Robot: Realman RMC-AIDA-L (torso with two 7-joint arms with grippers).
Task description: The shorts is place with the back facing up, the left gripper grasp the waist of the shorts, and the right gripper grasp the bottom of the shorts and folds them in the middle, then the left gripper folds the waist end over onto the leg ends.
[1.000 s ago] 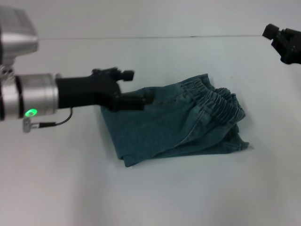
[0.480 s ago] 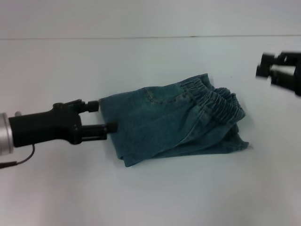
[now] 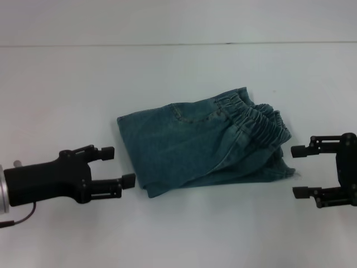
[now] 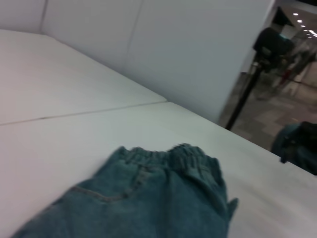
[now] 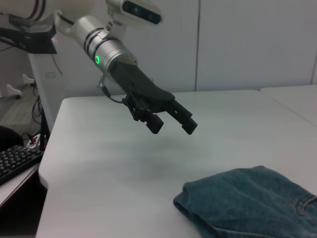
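The blue denim shorts (image 3: pixel 203 142) lie folded on the white table (image 3: pixel 167 72), with the elastic waistband (image 3: pixel 256 114) at the right end. My left gripper (image 3: pixel 118 166) hovers open just left of the shorts' near left corner, holding nothing. To the right of the shorts, beside the lower right corner, my right gripper (image 3: pixel 297 172) is open and empty too. The left wrist view shows the shorts (image 4: pixel 148 203) close below, waistband away from the camera. In the right wrist view, one folded corner of the shorts (image 5: pixel 247 198) shows, with the left gripper (image 5: pixel 172 124) open above the table.
The table's far edge (image 3: pixel 178 44) meets a white wall. A keyboard (image 5: pixel 15 161) and a stand (image 4: pixel 247 94) lie beyond the table's sides, off the work surface.
My left gripper has drawn back off the shorts toward the near left. The right gripper has come down from the far right to beside the shorts. The shorts have not moved.
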